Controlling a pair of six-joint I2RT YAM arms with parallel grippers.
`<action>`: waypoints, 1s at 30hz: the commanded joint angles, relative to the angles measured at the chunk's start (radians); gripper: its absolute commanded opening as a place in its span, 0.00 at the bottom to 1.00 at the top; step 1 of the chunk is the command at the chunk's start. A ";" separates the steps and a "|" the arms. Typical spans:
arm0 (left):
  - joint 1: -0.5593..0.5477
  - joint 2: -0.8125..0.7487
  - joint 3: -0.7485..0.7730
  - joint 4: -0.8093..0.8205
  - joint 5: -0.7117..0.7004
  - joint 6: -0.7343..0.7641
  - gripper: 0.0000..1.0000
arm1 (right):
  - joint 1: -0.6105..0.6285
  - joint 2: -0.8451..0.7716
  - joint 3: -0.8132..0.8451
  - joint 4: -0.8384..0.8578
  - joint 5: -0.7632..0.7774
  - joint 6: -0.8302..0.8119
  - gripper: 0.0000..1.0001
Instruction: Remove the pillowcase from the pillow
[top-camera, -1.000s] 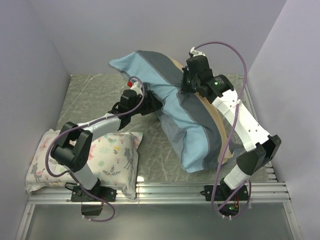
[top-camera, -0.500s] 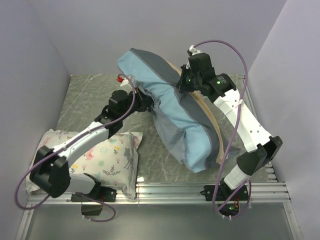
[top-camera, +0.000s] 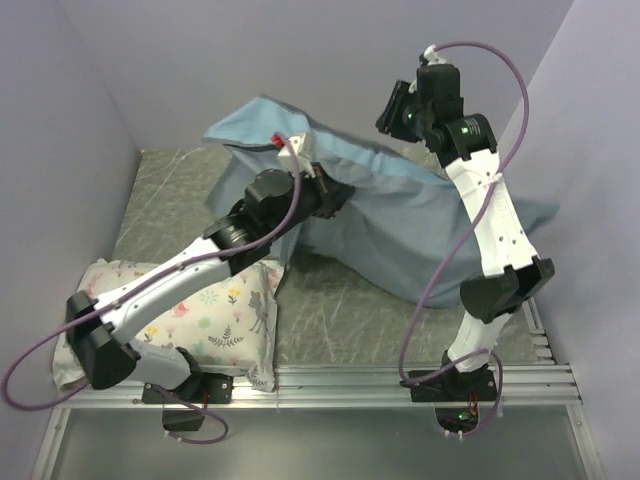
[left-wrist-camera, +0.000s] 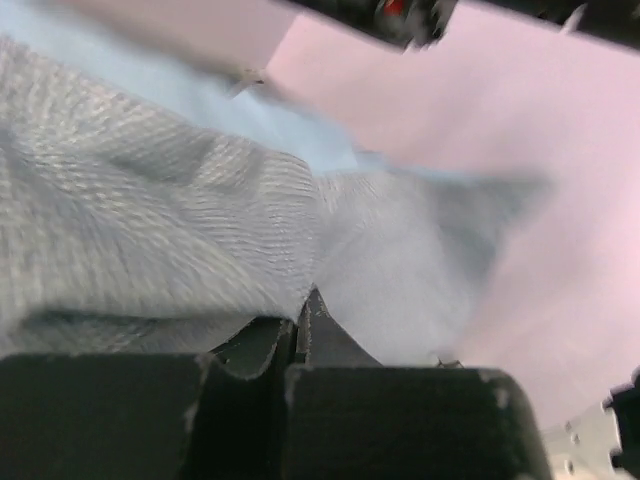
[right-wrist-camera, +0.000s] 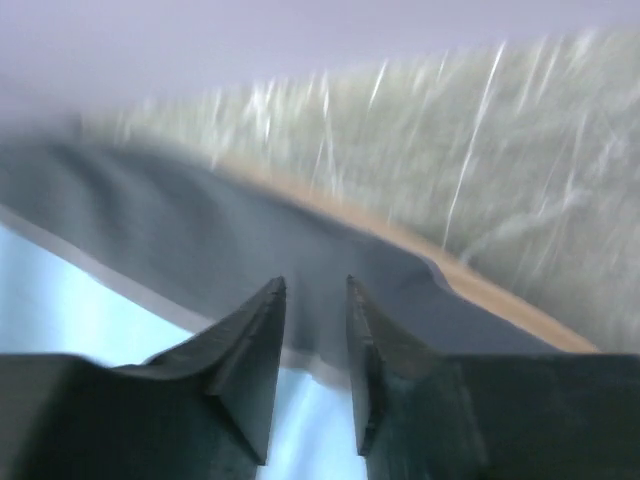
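Pale lilac walls close in 3 sides of a grey marbled bench. The pillowcase hangs in the air over its far half, blue-grey face up, with 1 corner spilling toward the right wall.

The left end effector is clenched on a fold of that fabric at the cover's near-left side. Its wrist view shows the weave pinched tight between the closed fingers. That grip, I judge, holds the cover up so it can be spread out.

The right end effector hangs above the cover's far edge with its fingers parted and nothing between them. Below them, its wrist view shows the cover's dark grey and tan stripes. It looks released, probably ready for a fresh hold.

The plain white pillow is not visible anywhere, and I judge the cover is empty.

A printed pillow sits at the near-left corner beneath the left arm. It is apart from the cover and seems to hinder little.
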 joint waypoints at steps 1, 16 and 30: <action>-0.005 0.111 0.095 0.001 -0.060 -0.045 0.00 | -0.020 0.073 0.139 0.060 -0.029 0.007 0.50; 0.211 0.507 0.490 -0.072 0.124 -0.162 0.15 | 0.080 -0.401 -0.561 0.396 0.099 0.060 0.74; 0.312 0.318 0.358 -0.242 0.022 -0.007 0.80 | 0.282 -0.133 -0.731 0.421 0.380 0.023 0.78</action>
